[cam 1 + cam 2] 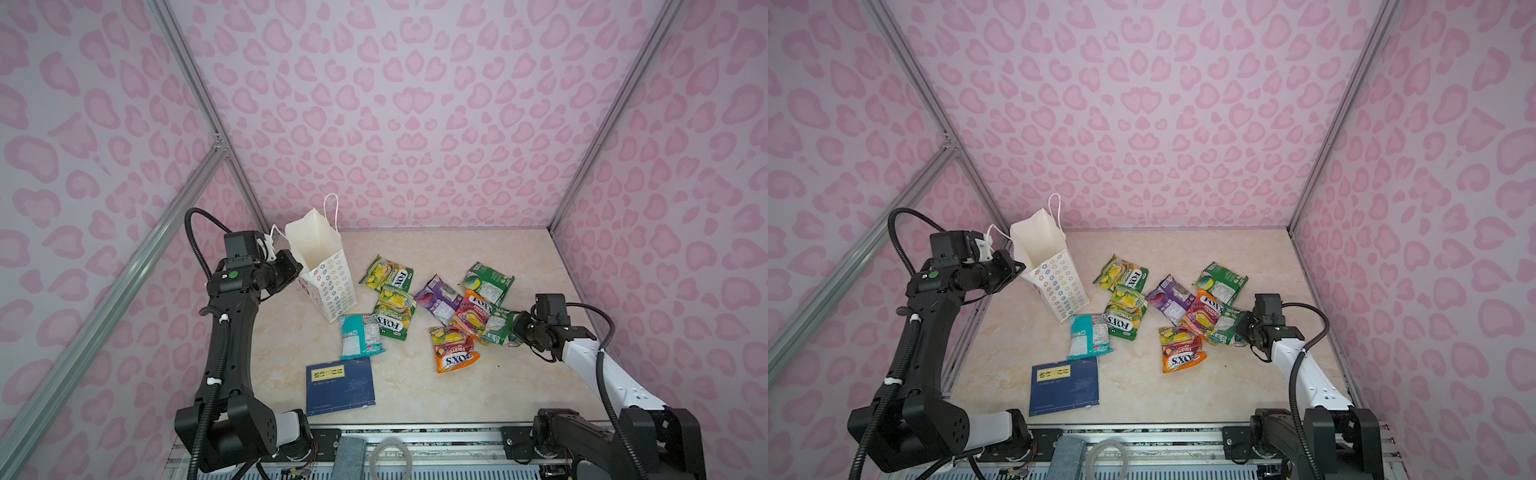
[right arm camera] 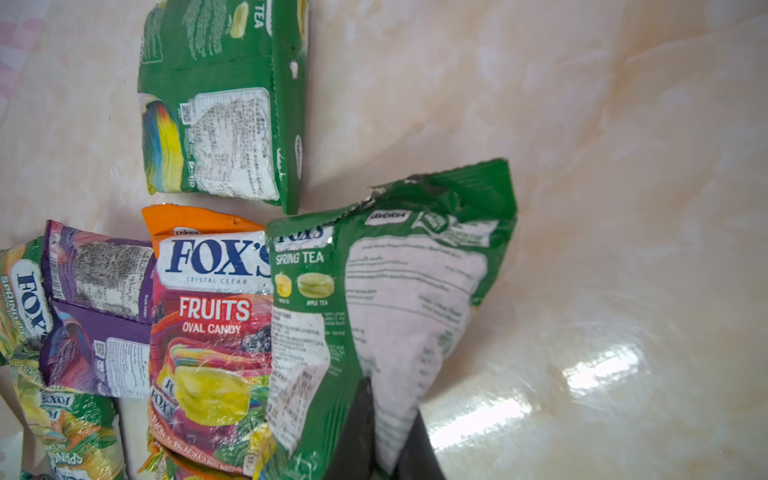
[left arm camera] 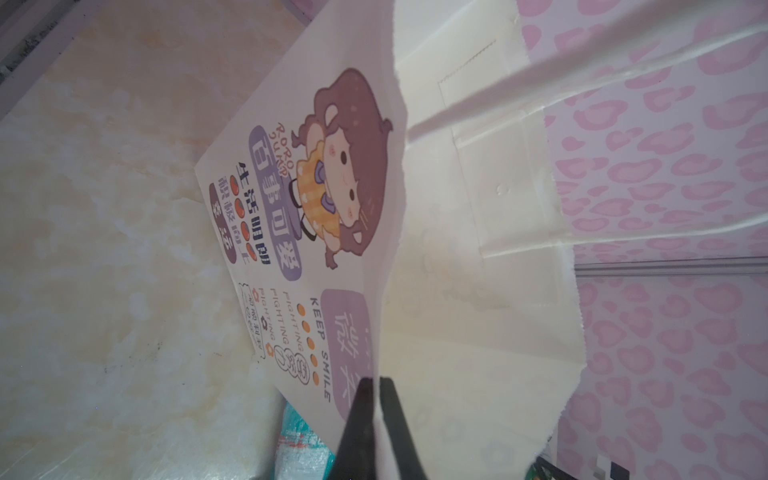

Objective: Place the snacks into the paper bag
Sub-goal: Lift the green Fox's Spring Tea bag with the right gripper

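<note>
Pinches bag (image 1: 328, 286) rim at back left with left gripper (image 3: 376, 384), clamps right gripper (image 2: 386, 399) on green packet (image 2: 395, 291), leaves all eight snacks (image 1: 446, 299) on table (image 1: 415, 395), none seemingly bagged.

Scattered snacks (image 1: 438, 297) crowd the middle of the counter (image 1: 415, 395) — bare room right of the blue book (image 1: 340, 384); paper bag (image 1: 328, 286) gapes open.

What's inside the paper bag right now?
Only bare white inner walls show inside the paper bag; nothing lies in sight there. Its bottom is hidden by its own walls.
</note>
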Motion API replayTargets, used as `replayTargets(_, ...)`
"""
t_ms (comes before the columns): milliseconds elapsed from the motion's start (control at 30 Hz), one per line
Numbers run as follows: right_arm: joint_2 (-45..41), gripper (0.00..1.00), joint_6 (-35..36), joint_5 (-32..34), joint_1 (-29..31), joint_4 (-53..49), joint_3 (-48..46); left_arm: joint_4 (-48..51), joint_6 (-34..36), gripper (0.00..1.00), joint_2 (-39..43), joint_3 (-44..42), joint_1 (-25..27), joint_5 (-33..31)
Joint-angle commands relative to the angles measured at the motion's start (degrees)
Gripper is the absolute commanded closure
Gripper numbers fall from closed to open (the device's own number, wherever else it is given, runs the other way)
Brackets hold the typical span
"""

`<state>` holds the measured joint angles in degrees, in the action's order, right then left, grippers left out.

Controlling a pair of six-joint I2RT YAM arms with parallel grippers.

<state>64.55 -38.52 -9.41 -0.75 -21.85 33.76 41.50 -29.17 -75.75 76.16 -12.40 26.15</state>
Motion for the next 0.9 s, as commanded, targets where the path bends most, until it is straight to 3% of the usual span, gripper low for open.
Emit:
replayTargets(0, -1.0, 0.96, 0.9, -0.2, 0.1, -0.9, 0.4, -1.2, -0.3, 0.98, 0.2, -0.4, -0.1, 1.5)
replayTargets(433, -6.5, 1.0, 1.6, -0.9, 1.1, -5.1, 7.4, -1.5, -0.4, 0.98, 0.9, -0.6, -0.1, 2.0)
replayTargets(867, -7.9, 1.0, 3.2, 8.8, 15.7, -9.7, 24.7, -2.0, -0.8, 0.98, 0.8, -1.1, -0.1, 2.8)
